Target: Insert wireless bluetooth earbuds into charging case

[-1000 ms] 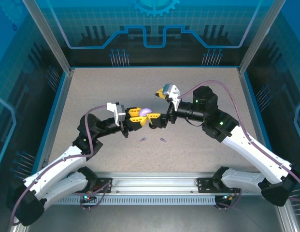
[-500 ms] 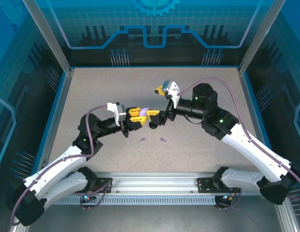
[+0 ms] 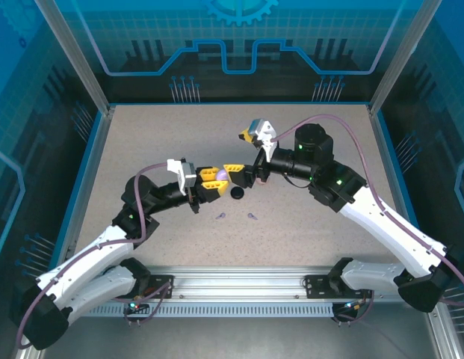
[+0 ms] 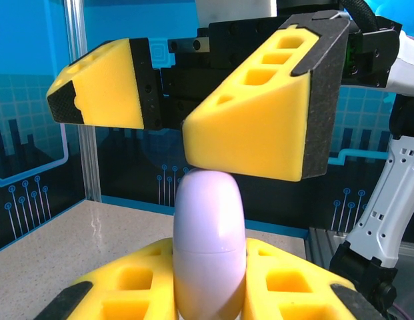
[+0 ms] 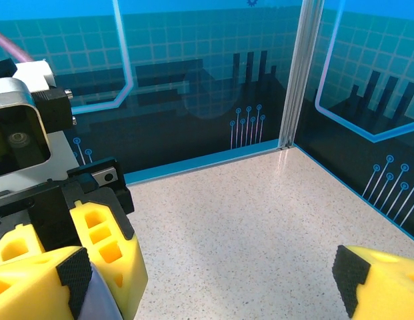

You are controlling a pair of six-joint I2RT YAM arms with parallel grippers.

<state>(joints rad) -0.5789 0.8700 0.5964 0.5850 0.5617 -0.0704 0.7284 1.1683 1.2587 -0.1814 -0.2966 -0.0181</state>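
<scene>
Where foam fingers (image 4: 130, 285) pinch, smooth lavender case (image 4: 208, 247)

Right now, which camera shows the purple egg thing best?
The left wrist view: the lavender case sits big and centred, pinched in the left gripper. The top external view shows a tiny pale spot; the right wrist view catches its edge.

Compared with a second ago, the right gripper (image 3: 233, 170) is farther from the near edge and closer to the left arm. It now overlaps the lavender case (image 3: 221, 175), and a black disc (image 3: 237, 193) lies uncovered on the counter (image 3: 306, 224).
</scene>
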